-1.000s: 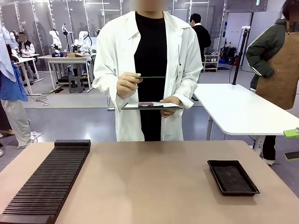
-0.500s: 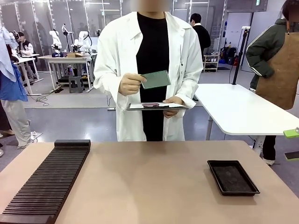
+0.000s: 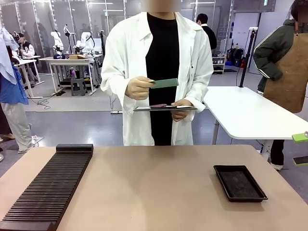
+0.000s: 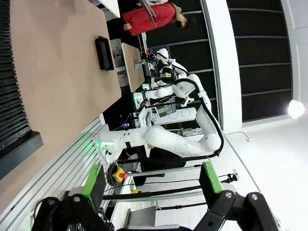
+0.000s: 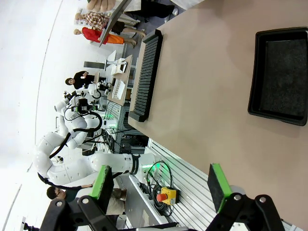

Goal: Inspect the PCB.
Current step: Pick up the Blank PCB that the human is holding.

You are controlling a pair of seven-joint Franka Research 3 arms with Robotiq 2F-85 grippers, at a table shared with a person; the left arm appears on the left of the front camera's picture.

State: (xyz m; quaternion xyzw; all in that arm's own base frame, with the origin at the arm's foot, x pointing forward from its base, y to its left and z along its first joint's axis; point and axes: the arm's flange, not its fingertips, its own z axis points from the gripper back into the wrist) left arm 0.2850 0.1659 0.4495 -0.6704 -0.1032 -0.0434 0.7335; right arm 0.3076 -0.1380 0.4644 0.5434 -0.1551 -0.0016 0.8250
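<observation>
— While you stand nearest the arms, how do the grippers look?
— Both are spread wide and hold nothing. The left gripper (image 4: 150,185) has its green pads (image 4: 94,182) far apart with only air between them. The right gripper (image 5: 159,187) is the same, jaws parted and nothing in them.
— And on the table (image 3: 159,202)?
— A long black slotted rack (image 3: 48,190) lies along the left edge, running from the near left corner toward the far edge. A shallow black tray (image 3: 239,183) sits close to the right edge, about midway between near and far, its dark floor showing. The two are well apart, with bare tabletop between them.
— Where is the PCB?
— Off the table. A person in a white coat (image 3: 125,62) stands just beyond the far edge and holds it at chest height. The PCB (image 3: 165,83) is pinched at one end by one hand (image 3: 138,88). It is tilted, so I see its green face at a slant.
— What about the other hand (image 3: 182,103)?
— It carries a grey clipboard (image 3: 166,109), held flat just below the PCB and not touching it. Something small and dark reddish (image 3: 158,105) lies on the clipboard; I can't tell what it is.
</observation>
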